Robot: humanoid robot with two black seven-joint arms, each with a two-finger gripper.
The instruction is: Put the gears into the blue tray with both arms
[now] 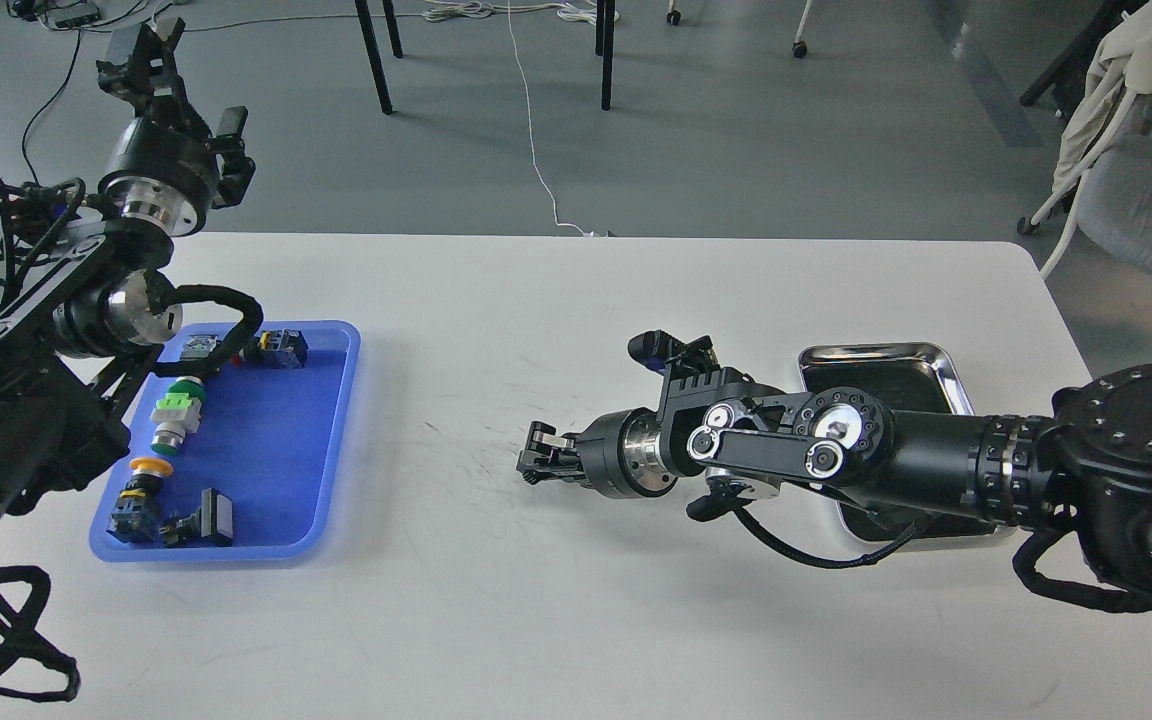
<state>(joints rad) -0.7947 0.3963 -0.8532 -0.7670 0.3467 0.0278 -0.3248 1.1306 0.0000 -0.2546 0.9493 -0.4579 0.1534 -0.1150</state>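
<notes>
Your right gripper (534, 462) hovers mid-table, left of the steel tray (876, 362); jaw state unclear. Left gripper (151, 50), fingers apart, is raised beyond the blue tray (336, 440).

Single view, from the robot's head, set high and tilted forward and down over a white table (496, 330). Table fills the lower two thirds; its far edge runs across at 12 o'clock, grey floor (736, 130) and chair legs (376, 60) beyond. Left arm (46, 330) enters at 9 o'clock, right arm (936, 460) at 3 to 4 o'clock, both large and close to the lens. Blue tray (331, 430) sits at 8 o'clock, steel tray (876, 365) at 3 o'clock. No second view to share ground with.
</notes>
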